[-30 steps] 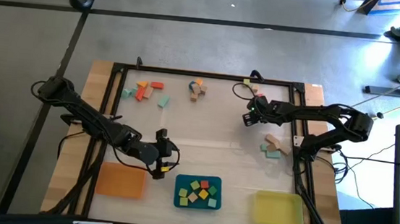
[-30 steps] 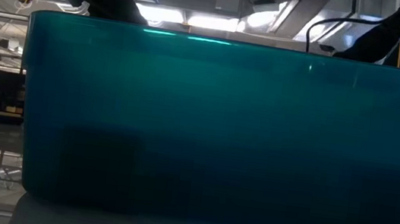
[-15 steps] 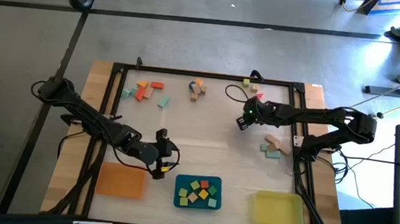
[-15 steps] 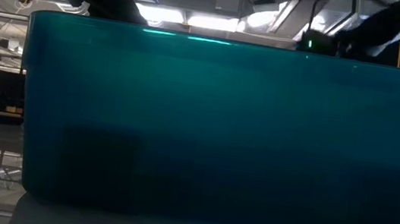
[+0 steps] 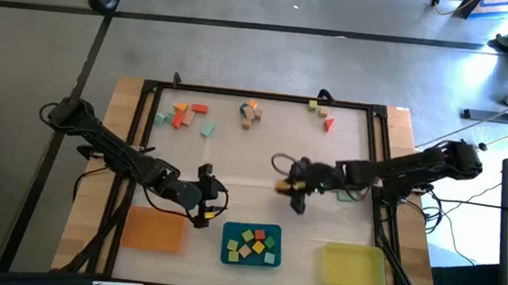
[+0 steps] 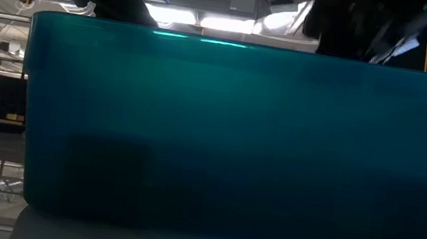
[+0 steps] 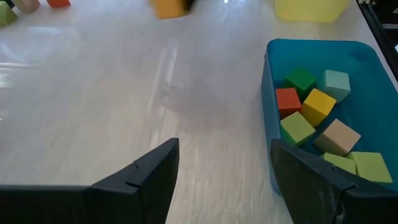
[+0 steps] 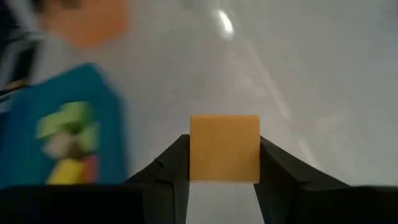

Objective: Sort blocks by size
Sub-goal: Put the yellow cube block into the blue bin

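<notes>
1. Carrying an orange-yellow block (image 8: 224,148) clamped between its two fingers, our right gripper (image 5: 292,190) hangs over the middle of the table (image 5: 235,150), between the scattered blocks at the far edge and the trays at the near edge.
2. We judge the teal tray (image 5: 251,246) to be the likely target; it lies toward the near edge and a little to the left of the held block, and it already holds a cluster of cubes (image 7: 318,106) of much the same size.
3. The block shows a square face between the fingers, so we see no long axis to line up before letting go.
4. Our left gripper (image 5: 205,196) waits just beside the teal tray, between it and the orange tray (image 5: 150,229), with its fingers spread wide and nothing in them.
5. Loose blocks remain at the far edge (image 5: 183,114) and by the right rail, so we judge the sorting as partly done.
6. The yellow tray (image 5: 352,266) looks empty from above.
</notes>
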Controlling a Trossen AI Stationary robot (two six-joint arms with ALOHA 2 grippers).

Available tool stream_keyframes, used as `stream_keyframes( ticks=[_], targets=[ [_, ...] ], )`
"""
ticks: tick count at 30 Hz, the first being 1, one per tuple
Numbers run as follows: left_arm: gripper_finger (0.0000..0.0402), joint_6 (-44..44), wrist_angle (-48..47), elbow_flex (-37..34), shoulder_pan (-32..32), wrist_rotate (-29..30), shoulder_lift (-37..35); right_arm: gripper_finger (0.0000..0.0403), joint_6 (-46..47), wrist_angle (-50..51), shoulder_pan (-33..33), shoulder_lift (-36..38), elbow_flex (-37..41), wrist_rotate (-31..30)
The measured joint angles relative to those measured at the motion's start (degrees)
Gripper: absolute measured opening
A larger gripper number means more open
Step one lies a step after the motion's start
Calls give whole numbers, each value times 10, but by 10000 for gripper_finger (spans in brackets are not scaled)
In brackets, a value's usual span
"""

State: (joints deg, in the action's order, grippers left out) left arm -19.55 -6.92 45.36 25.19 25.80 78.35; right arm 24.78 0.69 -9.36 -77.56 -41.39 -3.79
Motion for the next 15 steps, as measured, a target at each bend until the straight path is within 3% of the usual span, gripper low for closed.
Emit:
stream_keyframes(
  ticks=[8, 15],
  targets=[
    [237, 0, 4, 0, 0, 0, 0, 135, -47, -101, -92, -50, 0, 5],
    [237, 0, 4, 0, 0, 0, 0, 135, -58, -173, -125, -105, 0, 35]
  ],
)
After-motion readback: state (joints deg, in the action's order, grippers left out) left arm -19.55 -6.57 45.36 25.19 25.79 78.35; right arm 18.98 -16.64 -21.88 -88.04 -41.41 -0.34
